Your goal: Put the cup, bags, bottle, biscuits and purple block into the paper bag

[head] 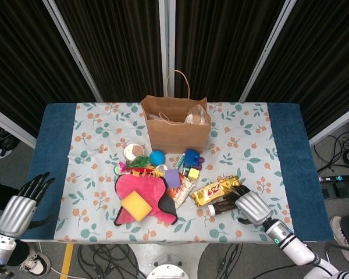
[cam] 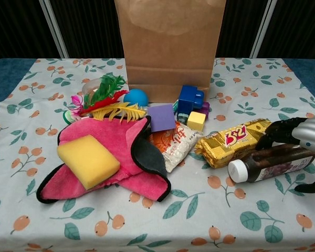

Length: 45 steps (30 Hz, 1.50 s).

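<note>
Off the table's near left corner the left hand point(head: 22, 206) hangs with its dark fingers spread and nothing in them; only the head view catches it. The table point(head: 99, 145) wears a smooth cloth printed with orange fruit and green leaves.

On the left of the pile lies a floppy pink cloth point(cam: 113, 157) with a black edge, and a squared yellow sponge point(cam: 87, 160) sits on top of it. Behind them are red, green and yellow feathers point(cam: 109, 100) and a glossy blue ball point(cam: 136, 97). The head view shows a round cup point(head: 134, 152) just left of that ball, seen from above.

The stiff brown paper bag point(cam: 169, 47) stands upright at the back centre. From above, its open mouth, looped handle and a crinkled clear packet inside show; the chest view gives only its flat front.

Before it lie a flat purple block point(cam: 161, 117), a blue toy brick point(cam: 189, 98) and a small yellow cube point(cam: 196, 121). A crinkly orange and white snack bag point(cam: 173, 147) touches the shiny gold biscuits point(cam: 236, 142).

Rightmost, the dark bottle point(cam: 270, 163) with a white cap lies on its side just beside the biscuits. The right hand point(cam: 299, 144), silver-backed with black fingers, is arched over its far end, fingers and thumb either side; whether they press it I cannot tell.
</note>
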### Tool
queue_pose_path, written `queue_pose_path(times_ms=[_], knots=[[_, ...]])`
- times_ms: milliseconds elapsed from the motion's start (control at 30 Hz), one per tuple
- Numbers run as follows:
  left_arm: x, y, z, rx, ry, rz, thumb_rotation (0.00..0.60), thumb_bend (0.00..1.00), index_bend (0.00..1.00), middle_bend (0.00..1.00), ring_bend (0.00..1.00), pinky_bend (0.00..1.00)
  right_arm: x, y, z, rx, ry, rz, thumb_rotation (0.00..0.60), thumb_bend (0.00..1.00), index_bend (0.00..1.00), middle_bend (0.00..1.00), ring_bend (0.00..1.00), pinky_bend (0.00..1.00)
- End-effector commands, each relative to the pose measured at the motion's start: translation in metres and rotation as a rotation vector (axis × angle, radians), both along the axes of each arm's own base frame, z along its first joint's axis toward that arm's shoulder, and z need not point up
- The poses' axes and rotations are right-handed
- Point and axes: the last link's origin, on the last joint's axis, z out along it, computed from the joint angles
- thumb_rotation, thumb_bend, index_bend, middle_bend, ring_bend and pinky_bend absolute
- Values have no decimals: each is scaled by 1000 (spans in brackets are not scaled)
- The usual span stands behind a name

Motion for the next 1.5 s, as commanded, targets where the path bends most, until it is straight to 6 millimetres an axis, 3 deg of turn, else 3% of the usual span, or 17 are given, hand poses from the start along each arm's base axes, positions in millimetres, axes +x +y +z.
queue_pose_path(times_ms=[33, 333, 567, 1033, 1233, 1500], knots=[[0, 0, 1, 2, 0, 0, 600, 0, 87, 66, 63, 189, 3, -5, -8, -16, -13, 1, 600, 65, 308, 345, 185, 250], [-2, 0, 1, 2, -3, 6, 600, 0, 87, 66, 62, 188, 5, -6, -20, -57, -3, 47, 600, 164, 488, 480, 321, 393], [-1, 0, 1, -1, -6, 3, 600, 0, 87, 66, 62, 188, 10, -4, -12, -138, -41, 112, 600, 267, 687, 628, 484, 562], [3, 1, 0, -3, -8, -10, 600, 0, 87, 66, 63, 189, 16, -3, 13, -225, -122, 166, 600, 345, 751, 673, 539, 628], [4, 1, 1, -4, -7, -14, 600, 0, 87, 66, 63, 189, 55, -23, 50, -354, -237, 249, 600, 347, 751, 673, 539, 628], [7, 1, -1, -15, -9, -20, 600, 0, 87, 66, 63, 189, 149, -75, 119, -574, -377, 325, 600, 341, 752, 672, 539, 628]])
